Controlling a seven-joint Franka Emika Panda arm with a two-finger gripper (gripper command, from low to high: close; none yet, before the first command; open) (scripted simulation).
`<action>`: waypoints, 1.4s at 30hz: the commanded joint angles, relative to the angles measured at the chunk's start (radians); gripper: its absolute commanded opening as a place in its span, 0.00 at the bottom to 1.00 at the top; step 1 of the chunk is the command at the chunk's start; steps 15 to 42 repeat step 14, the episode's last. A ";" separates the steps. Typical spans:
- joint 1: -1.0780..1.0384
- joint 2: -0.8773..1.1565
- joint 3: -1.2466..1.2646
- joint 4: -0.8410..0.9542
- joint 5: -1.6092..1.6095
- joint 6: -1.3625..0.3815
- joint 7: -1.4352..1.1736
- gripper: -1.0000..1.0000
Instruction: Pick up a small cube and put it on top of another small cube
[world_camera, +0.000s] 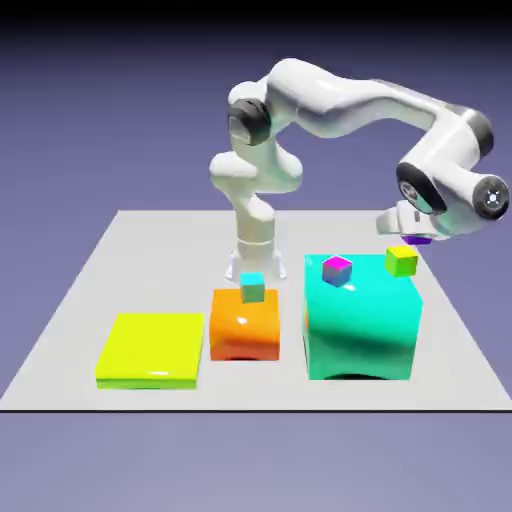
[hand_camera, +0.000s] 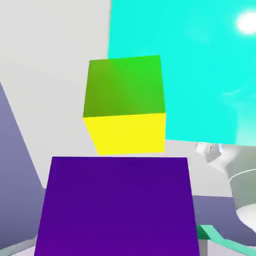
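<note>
My gripper is shut on the small magenta-purple cube, which shows only as a thin sliver under the hand in the exterior view. In the hand view this cube fills the bottom and hides the fingertips. The yellow-green small cube sits near the back corner of the big teal block, toward the exterior view's right. The held cube hangs just above it and slightly to the right. In the hand view the yellow-green cube lies right beyond the purple one.
A tiny pink-topped cube rests on the same teal block, to the left. An orange block carries a tiny teal cube. A flat yellow slab lies at the exterior view's left on the grey table.
</note>
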 joint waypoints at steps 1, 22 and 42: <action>-0.008 -0.012 0.002 -0.036 0.002 0.023 -0.010 0.00; 0.015 0.025 -0.005 0.072 -0.008 -0.049 0.018 1.00; 0.015 0.025 -0.005 0.072 -0.008 -0.049 0.018 1.00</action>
